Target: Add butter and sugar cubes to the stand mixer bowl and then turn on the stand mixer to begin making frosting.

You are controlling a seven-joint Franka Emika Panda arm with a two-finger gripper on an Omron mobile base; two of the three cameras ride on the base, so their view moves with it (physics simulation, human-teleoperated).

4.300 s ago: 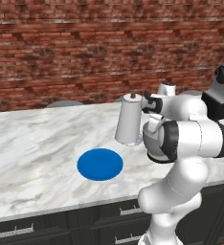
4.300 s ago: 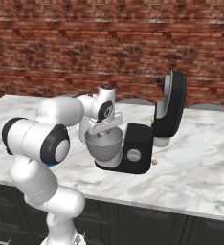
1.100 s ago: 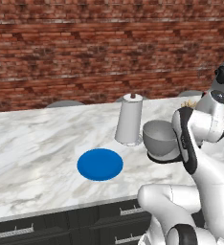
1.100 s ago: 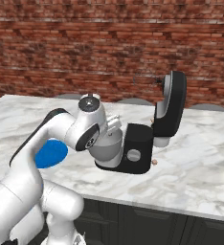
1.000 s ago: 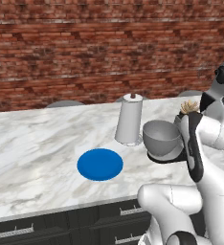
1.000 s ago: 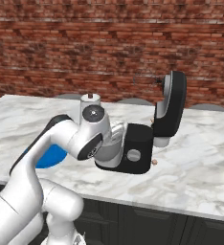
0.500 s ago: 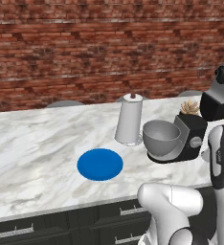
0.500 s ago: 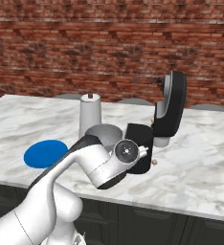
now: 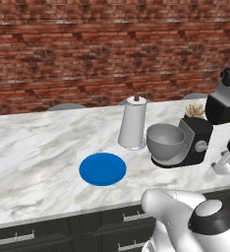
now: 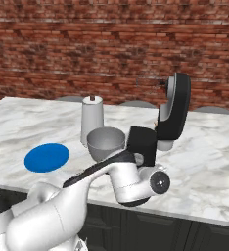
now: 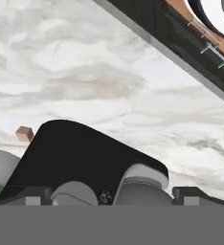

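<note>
The black stand mixer (image 9: 196, 143) stands on the marble counter with its head (image 10: 175, 107) tilted up. The grey stand mixer bowl (image 9: 165, 141) sits at its left, uncovered. My gripper (image 11: 116, 194) hangs low beside the mixer's black base (image 11: 83, 158), open, with nothing between its fingers. A small tan cube (image 11: 24, 134), seemingly a sugar cube, lies on the counter just past that base. In the right base view my forearm (image 10: 135, 180) crosses in front of the mixer's base. The butter is out of view.
A tall white paper roll (image 9: 133, 123) stands just left of the bowl, and a blue plate (image 9: 102, 169) lies bare further left. A brick wall (image 10: 62, 54) backs the counter. Dark drawers (image 9: 58, 231) run below its front edge.
The arm has swung right and down, away from the bowl and across the mixer's front. The bowl has come fully into sight. The gripper has stayed open.
</note>
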